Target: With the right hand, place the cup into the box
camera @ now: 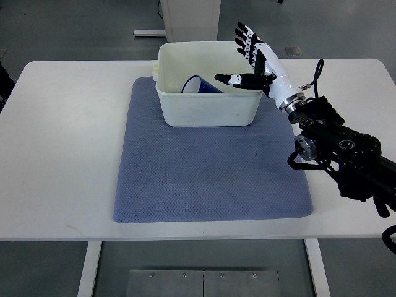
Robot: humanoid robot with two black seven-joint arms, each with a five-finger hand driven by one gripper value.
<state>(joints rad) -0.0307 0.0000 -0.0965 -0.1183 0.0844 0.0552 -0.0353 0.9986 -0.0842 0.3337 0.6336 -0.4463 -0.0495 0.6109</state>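
White table (55,185), grey floor (74,25), white cabinet base (189,15), metal floor plate (201,283)

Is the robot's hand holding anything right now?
No, nothing. The right hand is open above the box, fingers spread, and the blue cup lies inside the box.

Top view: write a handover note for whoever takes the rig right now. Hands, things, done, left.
Right hand: open, fingers spread, holding nothing, over the box's right rim.
Left hand: not in view.
Cup: blue, tipped on its side inside the box.
Box: white, on the far end of the blue mat, on the white table.
Done: cup is in the box and released.
Left: probably only drawing the right arm back clear of the box.
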